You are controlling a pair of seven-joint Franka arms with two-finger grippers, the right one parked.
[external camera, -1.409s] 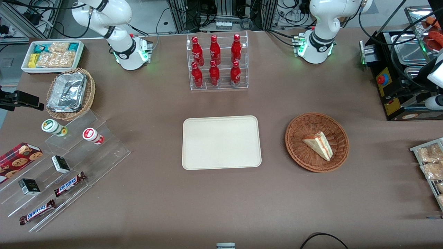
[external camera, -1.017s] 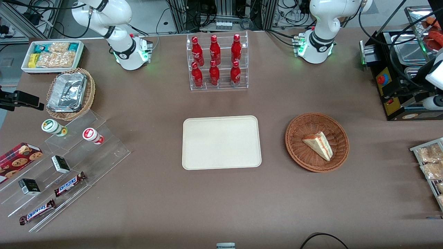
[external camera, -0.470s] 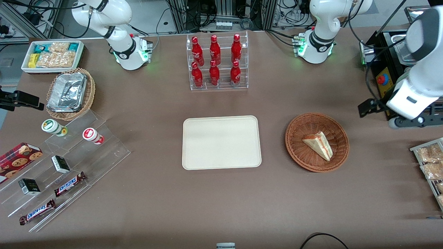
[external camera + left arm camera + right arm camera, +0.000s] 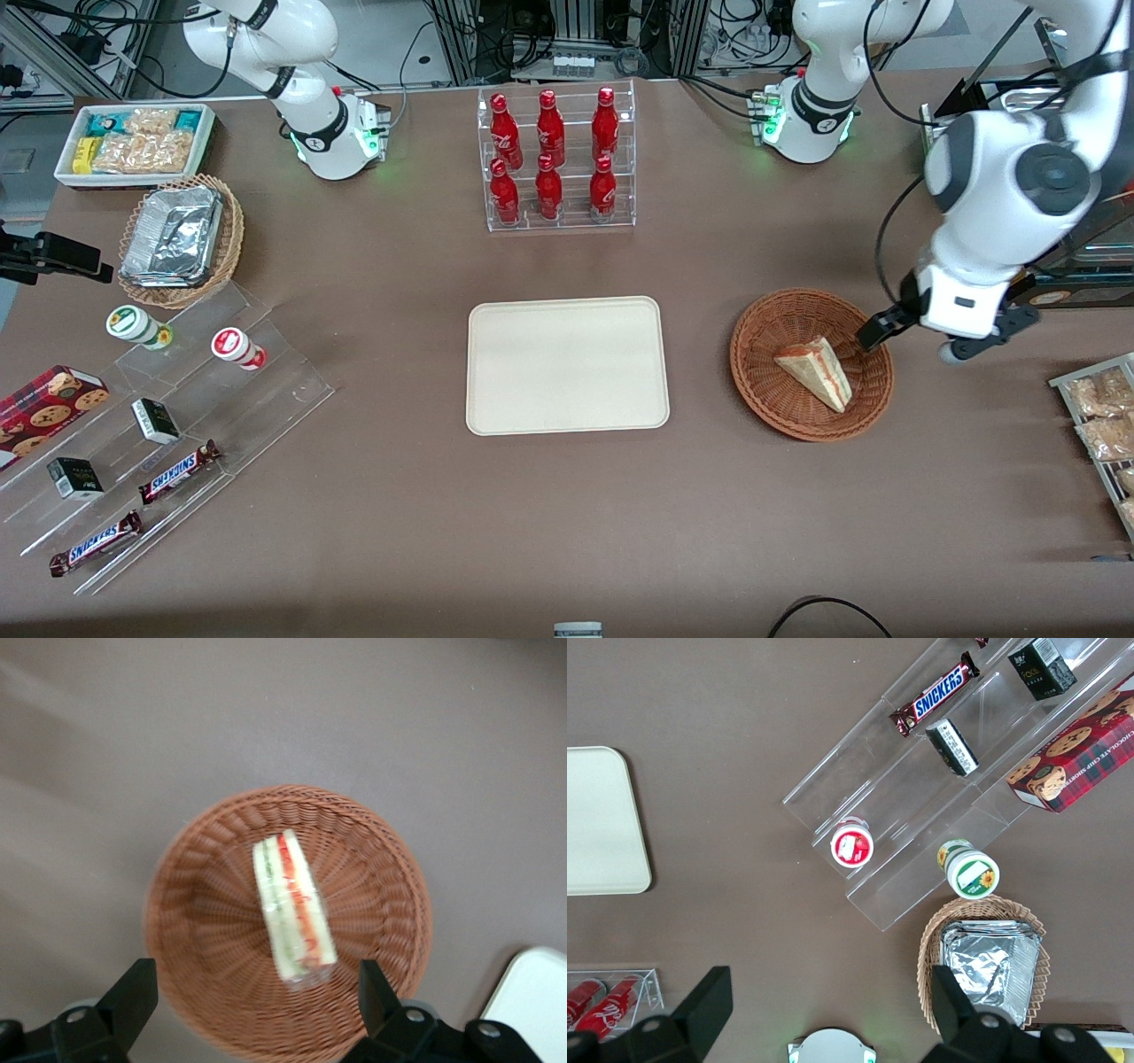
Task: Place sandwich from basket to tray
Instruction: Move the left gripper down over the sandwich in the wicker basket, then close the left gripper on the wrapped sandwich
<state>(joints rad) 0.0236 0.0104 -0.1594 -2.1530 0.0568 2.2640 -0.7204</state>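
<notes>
The sandwich (image 4: 817, 372), a white wedge with red and pale filling, lies in the round reddish-brown wicker basket (image 4: 762, 354). The cream tray (image 4: 567, 365) sits beside the basket, toward the parked arm's end, with nothing on it. My left gripper (image 4: 912, 346) hangs above the basket's rim on the side toward the working arm's end, apart from the sandwich. In the left wrist view the gripper (image 4: 255, 997) is open, its black fingers (image 4: 133, 990) spread wide over the basket (image 4: 204, 904), the sandwich (image 4: 292, 904) lies a little off the line between them, and a tray corner (image 4: 536, 1001) shows.
A clear rack of red bottles (image 4: 556, 159) stands farther from the front camera than the tray. A black machine (image 4: 992, 213) and a rack of snack packets (image 4: 1103, 416) flank the working arm. A stepped acrylic display (image 4: 177, 416) and a tan foil-tray basket (image 4: 182, 239) lie toward the parked arm's end.
The left arm has swung in from the working arm's end of the table and lowered, bringing its gripper over the basket's rim. The sandwich, basket and tray have not moved.
</notes>
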